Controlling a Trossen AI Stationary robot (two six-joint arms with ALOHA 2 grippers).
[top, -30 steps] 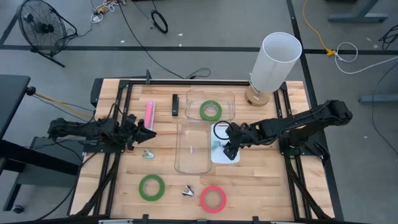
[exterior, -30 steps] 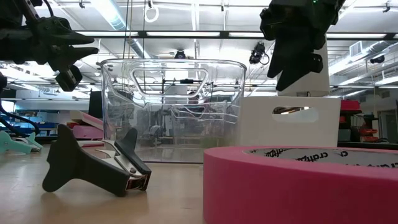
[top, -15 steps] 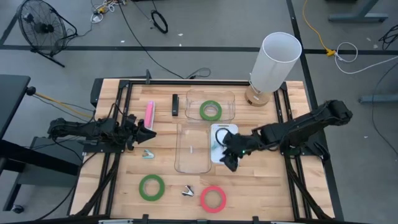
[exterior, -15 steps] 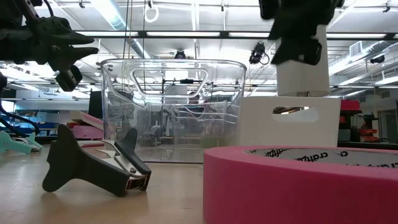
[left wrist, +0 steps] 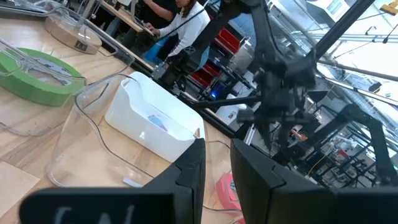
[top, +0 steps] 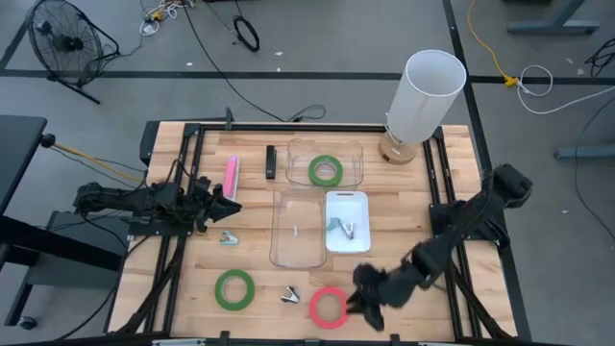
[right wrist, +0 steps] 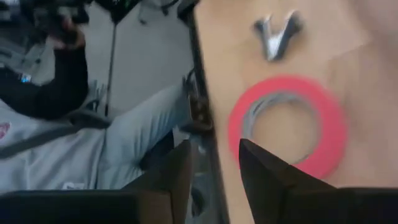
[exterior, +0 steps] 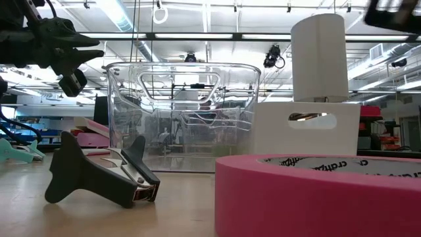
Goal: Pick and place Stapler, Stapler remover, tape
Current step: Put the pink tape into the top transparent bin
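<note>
A red-pink tape ring [top: 329, 307] lies flat near the table's near edge, and it also shows in the right wrist view [right wrist: 286, 127]. My right gripper [top: 356, 305] is open and empty just right of it, well above the table, and it shows open in its wrist view [right wrist: 214, 171]. A black stapler remover [top: 289, 295] lies left of the ring. One green tape ring [top: 234, 289] lies at the near left; another [top: 326, 171] lies in a clear container. A pink stapler [top: 232, 176] lies at the far left. My left gripper [top: 227, 205] hovers at the left, slightly open and empty.
A clear bin [top: 298, 229] stands mid-table beside a white tray [top: 346, 221] that holds a small tool. A black stapler [top: 271, 161] lies at the far side. A second remover [top: 228, 237] lies near my left gripper. A white cylinder [top: 423, 96] stands far right.
My right gripper has gone from above the white tray toward the table's near edge, ending beside the red-pink tape ring. It has left the low view.
</note>
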